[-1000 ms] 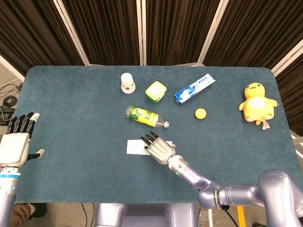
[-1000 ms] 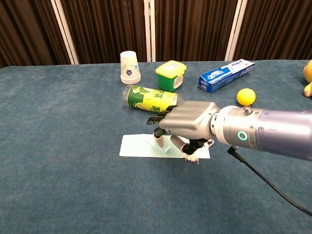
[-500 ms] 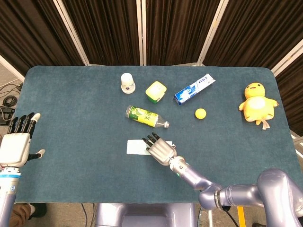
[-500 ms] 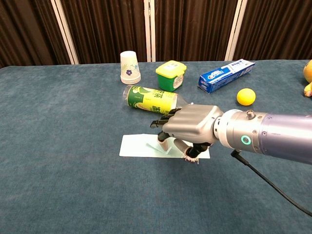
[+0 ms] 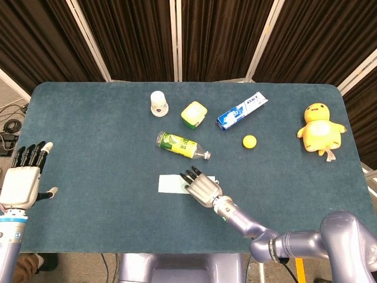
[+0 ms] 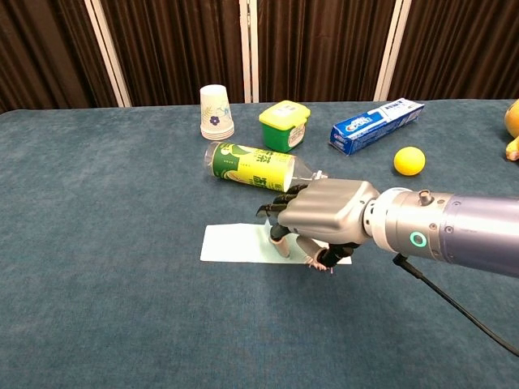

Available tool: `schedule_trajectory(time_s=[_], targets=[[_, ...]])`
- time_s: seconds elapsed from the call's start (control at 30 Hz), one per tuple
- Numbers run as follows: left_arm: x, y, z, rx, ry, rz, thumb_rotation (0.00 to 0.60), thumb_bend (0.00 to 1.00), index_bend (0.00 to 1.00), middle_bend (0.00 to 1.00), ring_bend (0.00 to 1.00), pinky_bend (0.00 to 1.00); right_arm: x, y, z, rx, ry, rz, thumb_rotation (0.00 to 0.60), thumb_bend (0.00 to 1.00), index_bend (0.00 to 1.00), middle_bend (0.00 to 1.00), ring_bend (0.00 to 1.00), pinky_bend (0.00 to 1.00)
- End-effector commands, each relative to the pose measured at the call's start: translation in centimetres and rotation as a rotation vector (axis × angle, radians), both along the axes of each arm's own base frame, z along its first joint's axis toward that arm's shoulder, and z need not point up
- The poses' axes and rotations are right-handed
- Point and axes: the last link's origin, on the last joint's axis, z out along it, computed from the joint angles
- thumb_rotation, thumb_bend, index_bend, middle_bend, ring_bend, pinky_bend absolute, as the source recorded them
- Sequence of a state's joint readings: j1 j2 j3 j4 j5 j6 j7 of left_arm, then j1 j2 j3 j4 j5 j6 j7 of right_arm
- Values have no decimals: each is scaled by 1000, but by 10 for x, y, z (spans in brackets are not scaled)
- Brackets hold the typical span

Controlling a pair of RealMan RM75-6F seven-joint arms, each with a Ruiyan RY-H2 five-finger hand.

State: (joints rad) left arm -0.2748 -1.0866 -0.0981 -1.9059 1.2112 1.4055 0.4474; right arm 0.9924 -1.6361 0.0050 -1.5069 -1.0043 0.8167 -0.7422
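Observation:
A pale flat sheet (image 5: 171, 183) (image 6: 235, 243) lies on the blue table (image 5: 88, 135) near the front middle. My right hand (image 5: 202, 187) (image 6: 328, 220) covers the sheet's right end, palm down, fingers bent with their tips touching the sheet. A small frayed bit shows under the palm; I cannot tell what it is. A green-labelled bottle (image 5: 179, 144) (image 6: 251, 166) lies on its side just beyond the hand. My left hand (image 5: 23, 180) hangs off the table's left edge, fingers straight and apart, holding nothing; the chest view does not show it.
Along the back stand an upturned paper cup (image 5: 158, 101) (image 6: 216, 112), a yellow-green lidded tub (image 5: 194, 113) (image 6: 284, 125) and a toothpaste box (image 5: 241, 110) (image 6: 377, 124). A yellow ball (image 5: 250, 141) (image 6: 409, 160) and a yellow duck plush (image 5: 320, 128) lie to the right.
My right hand has slid a little right and toward the table's front edge, staying on the sheet; the sheet has shifted slightly with it. The left hand has barely moved.

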Motion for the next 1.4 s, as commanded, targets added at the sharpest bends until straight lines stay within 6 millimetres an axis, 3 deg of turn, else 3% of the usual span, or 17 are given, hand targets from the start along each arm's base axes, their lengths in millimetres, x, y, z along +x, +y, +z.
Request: schedule_trajectory(time_s=[0.03, 0.57, 1.4], targets=[[0, 0, 0, 0, -1, -1, 600, 0, 0, 0, 0, 0, 0, -1, 0, -3, 0, 0, 600, 802, 388, 0, 0, 0], [1, 0, 1, -3, -8, -4, 600, 0, 0, 0, 0, 0, 3, 6, -1, -1, 10, 29, 600, 803, 400, 0, 0, 0], [1, -1, 1, -14, -20, -6, 600, 0, 0, 0, 0, 0, 6, -1, 3, -34, 19, 28, 600, 802, 420, 0, 0, 0]])
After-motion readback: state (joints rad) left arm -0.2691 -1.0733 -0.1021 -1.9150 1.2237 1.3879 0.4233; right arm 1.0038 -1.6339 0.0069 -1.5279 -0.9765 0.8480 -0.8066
